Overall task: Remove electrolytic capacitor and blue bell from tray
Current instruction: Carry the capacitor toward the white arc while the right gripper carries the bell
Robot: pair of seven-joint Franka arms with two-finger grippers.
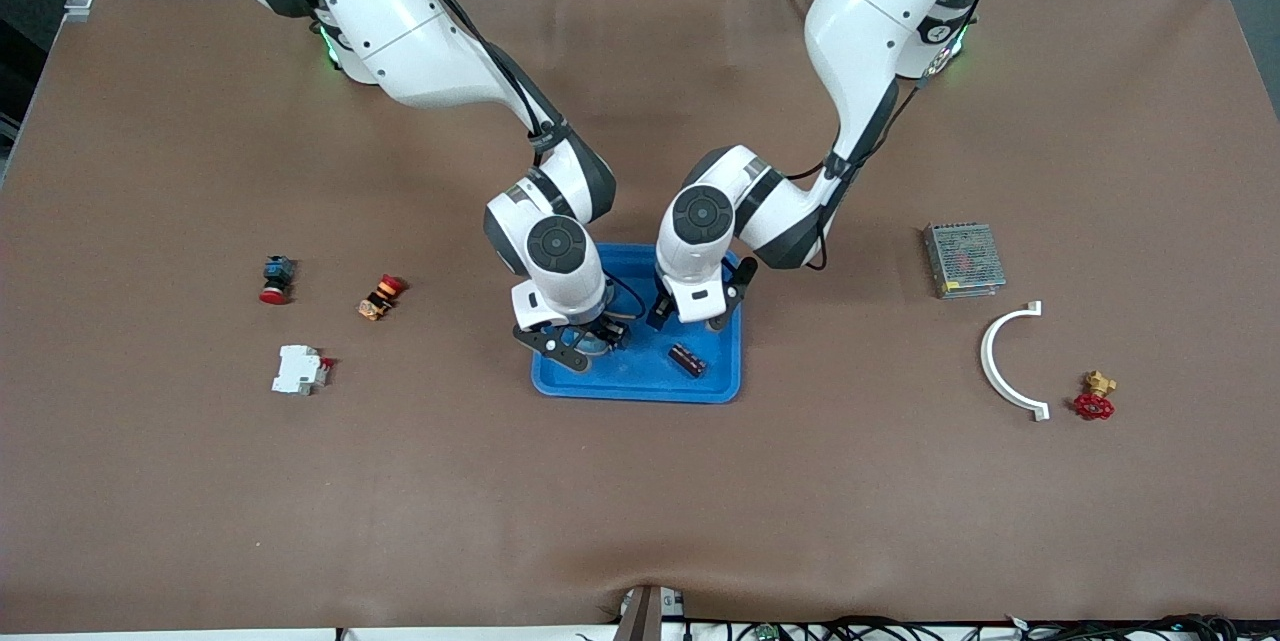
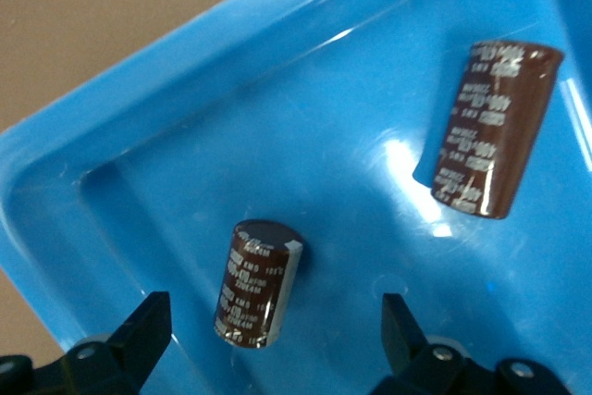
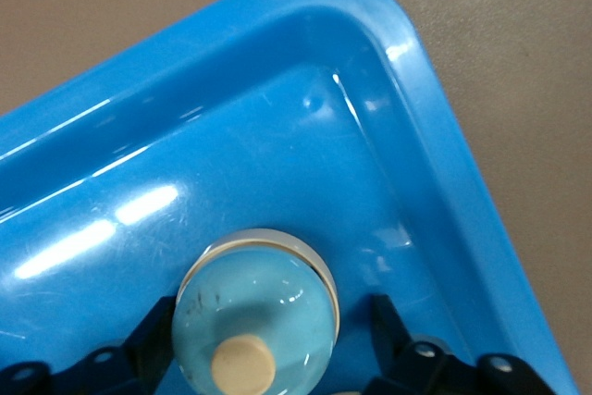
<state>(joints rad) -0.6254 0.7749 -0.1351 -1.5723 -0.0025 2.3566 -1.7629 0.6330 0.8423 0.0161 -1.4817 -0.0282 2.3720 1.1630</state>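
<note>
A blue tray (image 1: 640, 383) lies at the table's middle. A brown capacitor (image 1: 687, 359) lies in it, toward the left arm's end. In the left wrist view this capacitor (image 2: 490, 127) lies flat and a second, shorter brown capacitor (image 2: 257, 282) lies on the tray floor (image 2: 351, 90) between my left gripper's (image 2: 275, 316) open fingers (image 2: 148, 321). My left gripper (image 1: 690, 316) hangs low over the tray. A pale blue bell (image 3: 257, 321) with a beige button stands in a tray corner (image 3: 435, 164). My right gripper (image 3: 268, 321) is open around it, low over the tray (image 1: 585, 346).
Toward the right arm's end lie a red and blue push button (image 1: 275, 279), an orange and red switch (image 1: 380, 296) and a white circuit breaker (image 1: 300, 369). Toward the left arm's end lie a metal power supply (image 1: 963, 260), a white curved bracket (image 1: 1010, 361) and a red-handled brass valve (image 1: 1095, 399).
</note>
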